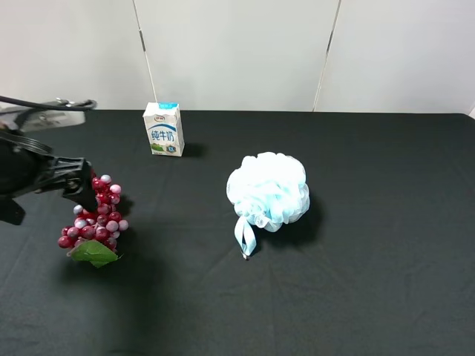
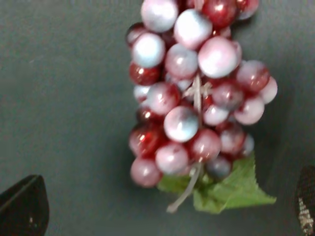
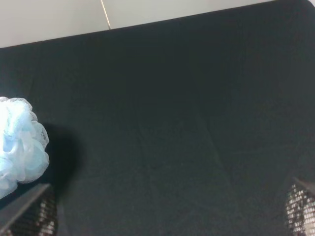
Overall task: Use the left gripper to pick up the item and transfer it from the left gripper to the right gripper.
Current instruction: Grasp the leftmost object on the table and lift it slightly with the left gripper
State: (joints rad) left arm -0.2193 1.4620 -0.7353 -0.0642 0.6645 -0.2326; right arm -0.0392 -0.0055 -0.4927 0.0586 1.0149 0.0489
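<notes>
- Black cloth (image 1: 371,297) covers the whole table, and a pale panelled wall (image 1: 237,52) rises behind it.
- We see the grapes (image 1: 94,219) lying on the cloth at the left side, a long dark red and pink cluster with its green leaf (image 1: 94,254) at the near end.
- We find the left gripper (image 1: 82,191) hanging just over the far end of the bunch. In the left wrist view its black fingers (image 2: 22,206) are spread wide and close on nothing, with the grapes below them on the cloth.
- In the right wrist view, the right gripper (image 3: 165,211) is likewise spread wide over bare cloth and grasps nothing.
- A white-blue milk carton (image 1: 163,129) stands upright near the back edge, beyond the grapes and apart from them. Its front reads 纯牛奶 in blue; the smaller print is too fine for us to read.
- A pale blue bath pouf (image 1: 267,191) sits mid-table, well right of the grapes, with its cord loop (image 1: 245,241) trailing toward the front.
</notes>
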